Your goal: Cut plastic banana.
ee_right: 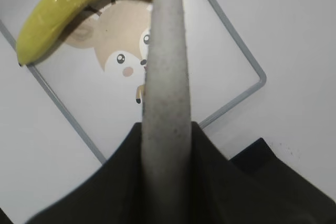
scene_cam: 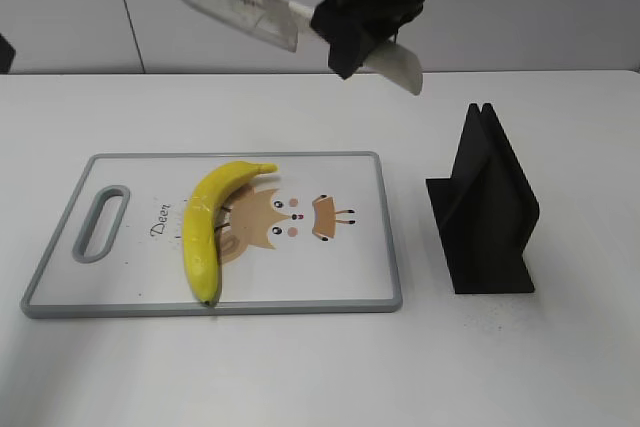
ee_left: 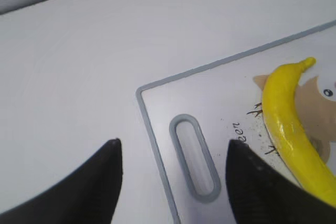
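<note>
Over on the left, the left claw [ee_left: 170,174] hangs high above the white table [scene_cam: 300,377], its two dark fingers [ee_left: 100,182] spread wide apart with nothing between them. Through that gap I can see the grey-rimmed handle slot [ee_left: 195,158] of the cutting board [scene_cam: 350,277], so the claw sits over the board's left end without touching it, as far as I can tell.

The cutting board lies flat on the table, white with a grey border and a cartoon deer print [scene_cam: 285,219] in the middle. The plastic banana [scene_cam: 208,222] rests on the board's left-centre part, lying across the deer. Its stem points up and to the right toward the board's far edge, and its dark tip reaches the near edge, right at the grey rim. Nothing is touching it, and it looks whole.

Above the far side of the board, the right claw [scene_cam: 365,22] is clamped around the pale handle [ee_right: 165,98] of a knife [scene_cam: 235,2]. The broad silver blade juts out to the left, held high in the air and well clear of the banana.

Further right, a black knife stand [scene_cam: 485,207] sits on the table, just beside the board's right edge but apart from it.
</note>
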Available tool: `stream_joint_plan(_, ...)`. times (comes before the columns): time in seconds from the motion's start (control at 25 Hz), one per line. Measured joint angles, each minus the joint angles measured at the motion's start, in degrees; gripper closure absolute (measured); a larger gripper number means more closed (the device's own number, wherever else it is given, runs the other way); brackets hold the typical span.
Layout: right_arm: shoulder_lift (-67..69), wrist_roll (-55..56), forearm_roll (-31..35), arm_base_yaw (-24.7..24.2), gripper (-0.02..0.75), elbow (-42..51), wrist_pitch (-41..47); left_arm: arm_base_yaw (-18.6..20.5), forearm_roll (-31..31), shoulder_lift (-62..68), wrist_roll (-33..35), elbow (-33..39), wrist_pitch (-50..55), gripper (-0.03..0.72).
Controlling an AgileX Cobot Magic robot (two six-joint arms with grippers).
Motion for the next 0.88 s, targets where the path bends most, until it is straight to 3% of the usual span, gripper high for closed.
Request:
stream_joint_plan(0.24, -9.1, 13.8, -1.0, -1.7, 0.558, 3.3, 0.1, 1.4, 5.0, -6.4, -6.2, 0.2, 3.4, 0.109)
stream_joint_plan(0.48, -18.7, 19.2, -1.2, -8.9, 0.558, 14.6, 0.3, -0.4, 7.0, -14.6, -7.5, 0.2, 6.2, 0.109)
stream_joint_plan(0.64, -24.4, 21.7, -1.6, -12.1, 0.559, 21.6, 0.4, -0.8, 9.3, -18.6, -9.2, 0.2, 14.3, 0.111)
stream_joint_plan(0.88, -28.9, 27.9, -3.3, -12.8, 0.559, 31.4, -1.5, -0.8, 15.8, -24.3, -15.2, 0.2, 23.9, 0.111)
